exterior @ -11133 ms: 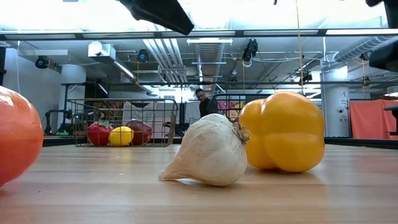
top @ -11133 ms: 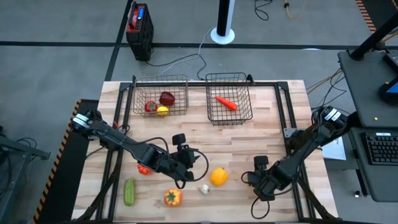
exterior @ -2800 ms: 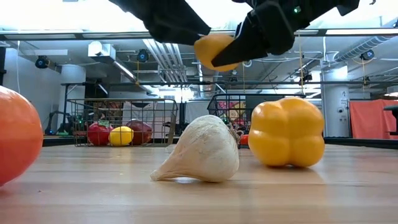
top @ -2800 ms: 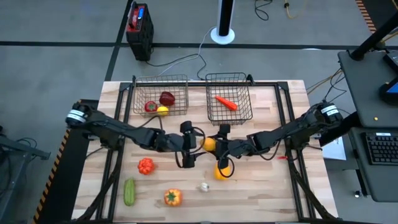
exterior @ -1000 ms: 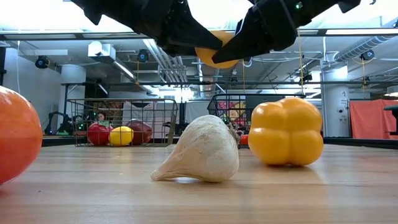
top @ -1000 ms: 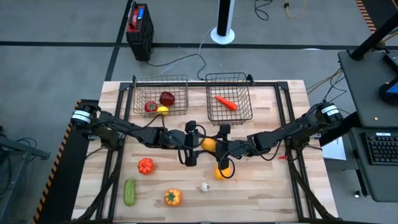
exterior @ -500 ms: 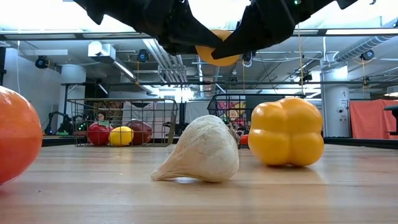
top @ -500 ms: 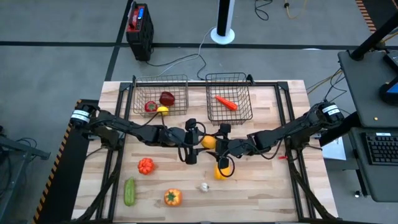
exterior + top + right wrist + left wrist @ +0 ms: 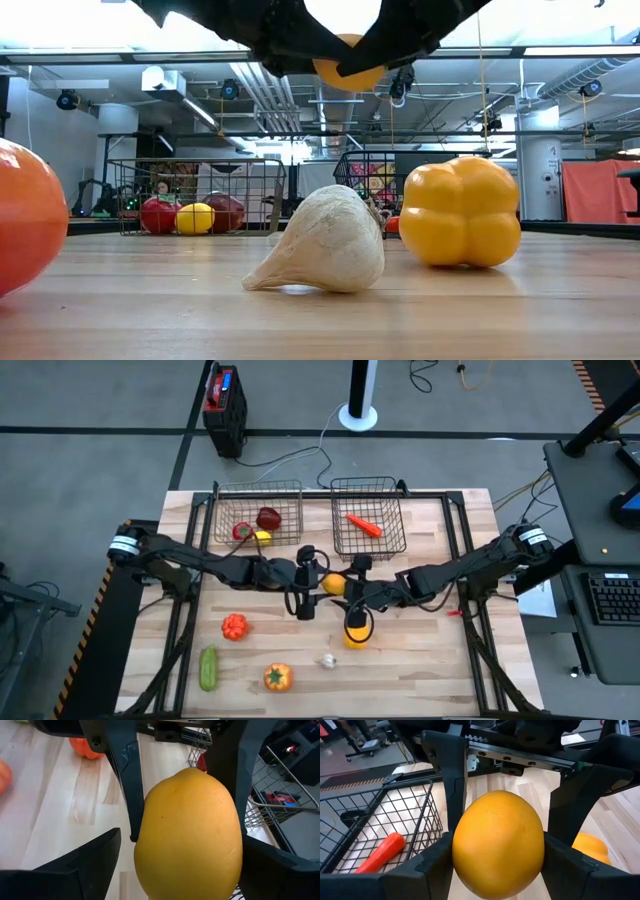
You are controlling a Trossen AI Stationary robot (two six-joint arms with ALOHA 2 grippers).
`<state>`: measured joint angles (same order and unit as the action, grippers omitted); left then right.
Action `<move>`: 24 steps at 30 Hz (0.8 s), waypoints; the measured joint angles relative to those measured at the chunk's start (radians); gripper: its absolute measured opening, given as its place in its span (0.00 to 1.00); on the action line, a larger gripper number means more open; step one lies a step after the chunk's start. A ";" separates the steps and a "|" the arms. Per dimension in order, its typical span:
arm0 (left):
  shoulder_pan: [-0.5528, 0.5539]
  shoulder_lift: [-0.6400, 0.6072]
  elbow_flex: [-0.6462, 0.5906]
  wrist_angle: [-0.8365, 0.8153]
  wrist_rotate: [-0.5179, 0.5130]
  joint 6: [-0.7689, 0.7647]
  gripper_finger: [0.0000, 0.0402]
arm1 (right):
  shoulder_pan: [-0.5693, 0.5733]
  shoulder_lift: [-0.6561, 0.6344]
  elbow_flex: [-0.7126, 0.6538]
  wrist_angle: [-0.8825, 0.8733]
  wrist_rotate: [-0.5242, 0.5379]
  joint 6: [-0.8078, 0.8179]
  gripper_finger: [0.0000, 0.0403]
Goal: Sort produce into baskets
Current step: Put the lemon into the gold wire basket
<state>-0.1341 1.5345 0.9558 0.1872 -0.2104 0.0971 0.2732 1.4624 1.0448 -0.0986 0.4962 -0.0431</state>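
1. Pale wood-plank tabletop point(image 9: 420, 660); industrial room behind.
2. Smooth oval orange point(image 9: 333, 584) mid-air, just before the wire-mesh baskets point(image 9: 368, 518).
3. Left gripper point(image 9: 310, 586) jaws pinch it.
4. Right gripper point(image 9: 352, 588) jaws spread, flanking it.

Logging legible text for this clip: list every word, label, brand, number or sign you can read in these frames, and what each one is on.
None is readable in any view.
The orange passing between the left gripper and right gripper: no print.
Baskets and table: no labels.
Red and black box on the floor: any marking is too small to read.
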 joint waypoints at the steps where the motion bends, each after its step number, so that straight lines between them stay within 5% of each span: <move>1: 0.000 -0.001 0.009 -0.017 -0.001 0.000 0.56 | -0.003 0.000 0.004 -0.003 0.002 0.005 0.83; 17: 0.015 -0.015 0.031 -0.111 -0.029 -0.004 0.55 | -0.038 0.003 0.018 -0.157 0.029 -0.087 0.81; 24: 0.031 -0.042 0.033 -0.230 -0.110 0.026 0.54 | -0.049 -0.001 0.026 -0.209 0.129 -0.083 0.79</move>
<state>-0.1027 1.4925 0.9886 -0.0426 -0.3209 0.1230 0.2241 1.4612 1.0706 -0.3072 0.6257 -0.1257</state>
